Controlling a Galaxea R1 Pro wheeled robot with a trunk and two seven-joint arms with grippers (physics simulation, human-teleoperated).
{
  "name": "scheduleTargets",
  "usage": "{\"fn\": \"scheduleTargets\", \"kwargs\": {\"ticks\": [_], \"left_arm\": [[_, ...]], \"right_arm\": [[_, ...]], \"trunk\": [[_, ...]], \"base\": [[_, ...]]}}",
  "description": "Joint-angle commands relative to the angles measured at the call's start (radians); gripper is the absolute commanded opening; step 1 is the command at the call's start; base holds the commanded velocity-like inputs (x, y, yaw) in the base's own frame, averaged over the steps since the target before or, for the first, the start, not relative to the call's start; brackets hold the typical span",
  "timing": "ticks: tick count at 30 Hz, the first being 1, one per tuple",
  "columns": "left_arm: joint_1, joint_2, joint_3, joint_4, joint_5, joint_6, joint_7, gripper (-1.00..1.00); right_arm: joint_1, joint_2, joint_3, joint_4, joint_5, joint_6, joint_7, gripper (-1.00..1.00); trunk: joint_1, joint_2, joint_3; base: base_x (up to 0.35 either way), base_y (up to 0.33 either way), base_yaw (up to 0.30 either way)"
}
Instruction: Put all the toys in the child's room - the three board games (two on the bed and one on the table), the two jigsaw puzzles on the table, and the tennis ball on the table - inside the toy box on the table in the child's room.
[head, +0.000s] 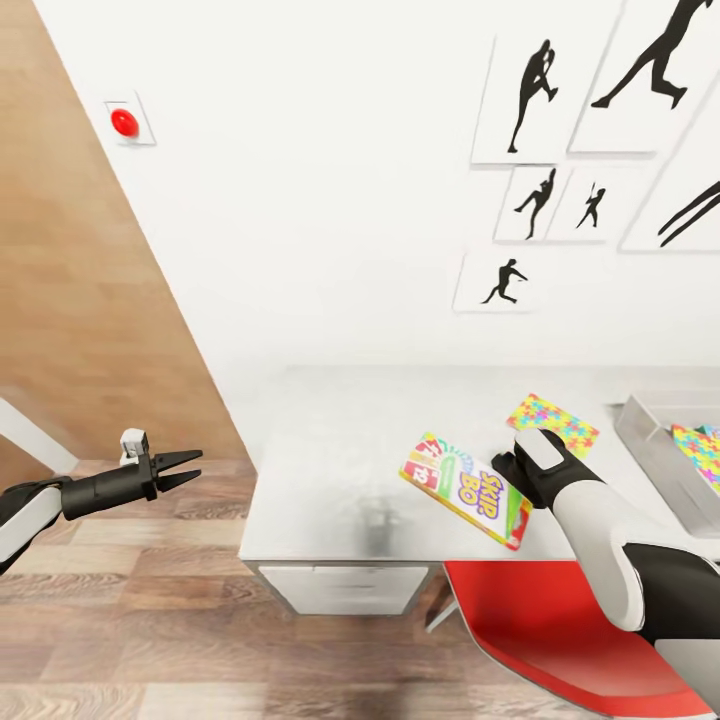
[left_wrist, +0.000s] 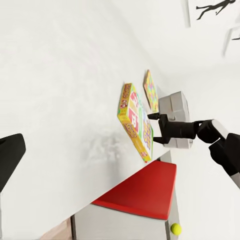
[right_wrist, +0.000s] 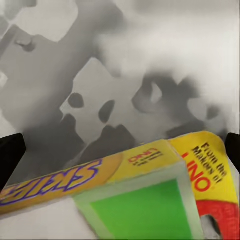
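Right gripper (head: 515, 470) open at the Skip-Bo box (head: 466, 488), which lies flat on the table (head: 330, 470). Just beyond, a jigsaw puzzle (head: 552, 420) flat on the table; toy box (head: 655, 440) further right. Left gripper (head: 185, 470) spread apart, empty, off the table's left edge.

the white board game box (head: 466, 488) reads "skip-bo" with a red "12"; its yellow edge (right_wrist: 200, 165) reads "from the makers of uno".
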Motion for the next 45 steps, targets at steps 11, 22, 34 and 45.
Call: {"fn": "scheduleTargets", "kwargs": {"ticks": [11, 22, 34, 45], "left_arm": [[-0.002, 0.001, -0.006, 0.001, 0.009, 0.006, -0.001, 1.00], [-0.002, 0.001, -0.006, 0.001, 0.009, 0.006, -0.001, 1.00], [-0.002, 0.001, -0.006, 0.001, 0.009, 0.006, 0.000, 1.00], [-0.002, 0.001, -0.006, 0.001, 0.009, 0.006, -0.001, 1.00]], "right_arm": [[0.001, 0.001, -0.016, 0.000, -0.031, -0.001, -0.005, 1.00], [0.001, 0.001, -0.016, 0.000, -0.031, -0.001, -0.004, 1.00], [0.004, 0.002, -0.016, 0.000, -0.031, -0.002, 0.019, 1.00], [0.004, 0.002, -0.016, 0.000, -0.031, -0.001, 0.021, 1.00]], "trunk": [[0.001, -0.001, -0.006], [0.001, -0.001, -0.011], [0.001, -0.001, -0.012], [0.001, -0.001, -0.002]], "base": [[-0.036, 0.016, 0.000], [-0.035, 0.010, 0.000], [0.000, 0.000, 0.000], [0.000, 0.000, 0.000]]}}
